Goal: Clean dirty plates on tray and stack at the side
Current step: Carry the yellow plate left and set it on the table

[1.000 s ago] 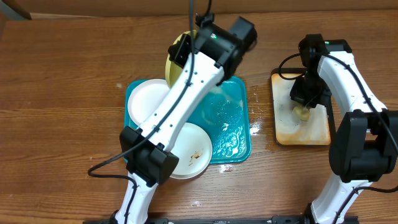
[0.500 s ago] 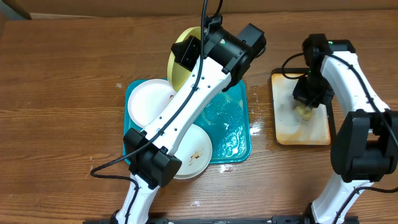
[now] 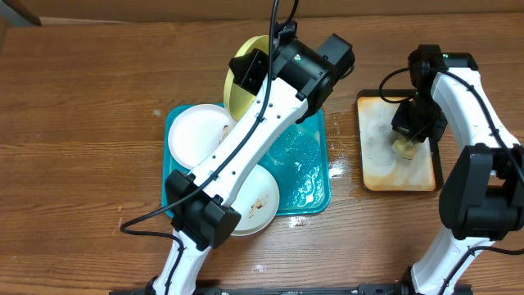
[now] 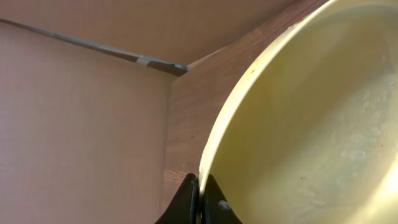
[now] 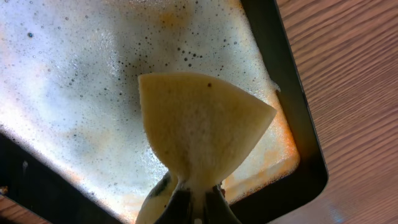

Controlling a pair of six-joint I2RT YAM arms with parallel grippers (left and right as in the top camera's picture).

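From above, the large teal-blue rectangular plastic tray [image 3: 315,176] is seen wet, and two small round white plates [image 3: 196,135] lie on it, the nearer one smeared brown. The small round pale yellow-green plate [image 3: 244,82] is held tilted at its far edge. No stack is formed at the side yet. In the left wrist view, the left gripper [image 4: 200,188] is clamped on that plate's rim. In the right wrist view, the right gripper [image 5: 194,186] is pinched on a yellow wedge-shaped sponge [image 5: 202,124] over a foamy, rust-stained, black-rimmed narrow tray [image 5: 292,93]. Nearly all the cleaning is judged to be left.

Pale yellow plate [image 3: 236,98] tilted above wet teal tray [image 3: 311,176]; two white plates [image 3: 194,135] on it.
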